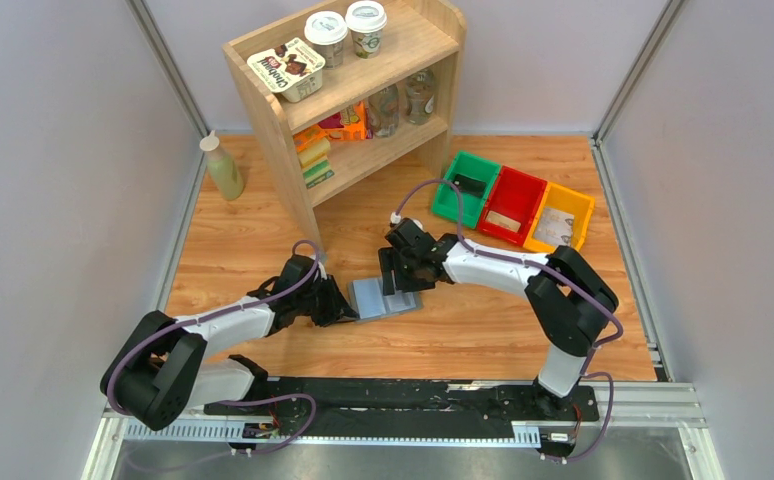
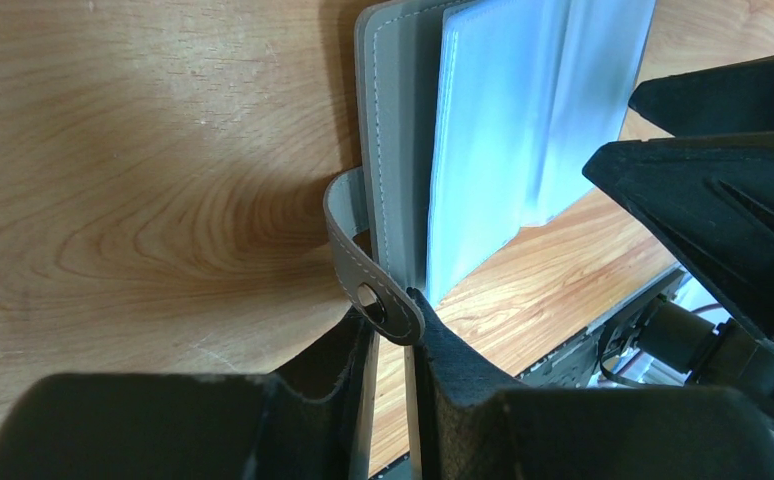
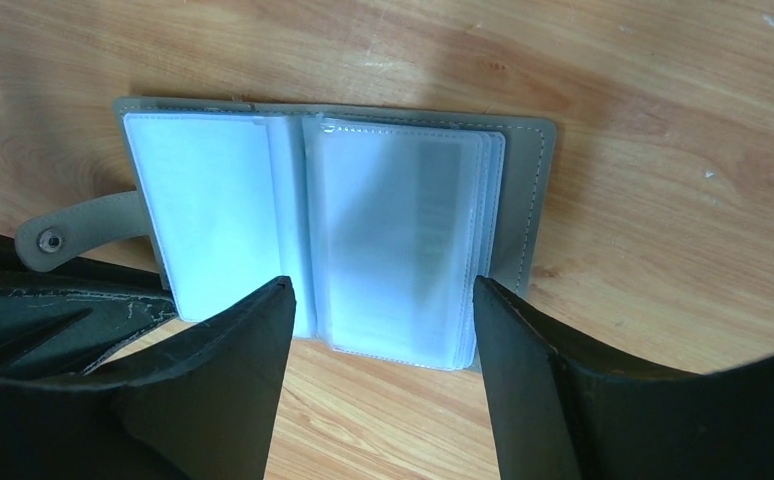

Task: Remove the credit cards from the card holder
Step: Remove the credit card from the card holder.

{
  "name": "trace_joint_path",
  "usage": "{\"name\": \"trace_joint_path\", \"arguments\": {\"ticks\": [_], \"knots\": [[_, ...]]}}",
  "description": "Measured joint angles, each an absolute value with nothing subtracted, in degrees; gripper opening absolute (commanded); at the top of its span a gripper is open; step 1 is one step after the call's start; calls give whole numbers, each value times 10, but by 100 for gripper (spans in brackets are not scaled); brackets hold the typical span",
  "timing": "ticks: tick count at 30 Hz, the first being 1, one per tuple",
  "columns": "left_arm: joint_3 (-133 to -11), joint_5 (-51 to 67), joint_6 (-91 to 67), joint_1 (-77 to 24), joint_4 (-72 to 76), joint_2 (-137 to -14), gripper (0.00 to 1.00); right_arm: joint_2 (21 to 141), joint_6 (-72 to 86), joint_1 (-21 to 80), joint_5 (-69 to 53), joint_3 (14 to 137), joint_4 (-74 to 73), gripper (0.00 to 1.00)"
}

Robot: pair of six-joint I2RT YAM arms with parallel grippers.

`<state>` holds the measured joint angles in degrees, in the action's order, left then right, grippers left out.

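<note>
The grey card holder [image 1: 388, 296] lies open like a book on the wooden table, pale blue-grey clear sleeves facing up [image 3: 403, 240]. A whitish card shows faintly inside the right sleeve stack; no card lies loose on the table. My right gripper [image 1: 395, 280] hovers over the holder, open, its jaws [image 3: 381, 290] straddling the near edge of the right sleeve stack. My left gripper [image 1: 348, 310] sits at the holder's left side with its jaws nearly together [image 2: 391, 315]. Its tips hold the side tab [image 2: 383, 305] clamped between them.
A green bin [image 1: 468, 188], a red bin [image 1: 510, 205] and a yellow bin [image 1: 560, 217] stand in a row at the back right, each with a flat item inside. A wooden shelf [image 1: 348, 95] with cups and packets stands behind, and a pale bottle [image 1: 223, 167] stands to its left.
</note>
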<state>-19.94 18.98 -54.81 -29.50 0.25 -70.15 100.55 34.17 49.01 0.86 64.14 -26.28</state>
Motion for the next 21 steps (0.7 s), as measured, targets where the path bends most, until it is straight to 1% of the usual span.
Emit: {"name": "trace_joint_path", "arguments": {"ticks": [9, 21], "knots": [[-199, 190, -548, -295, 3, -702, 22, 1010, 336, 493, -16, 642, -259, 61], [-199, 190, -548, -295, 3, -702, 22, 1010, 336, 498, -54, 642, -243, 60]]}}
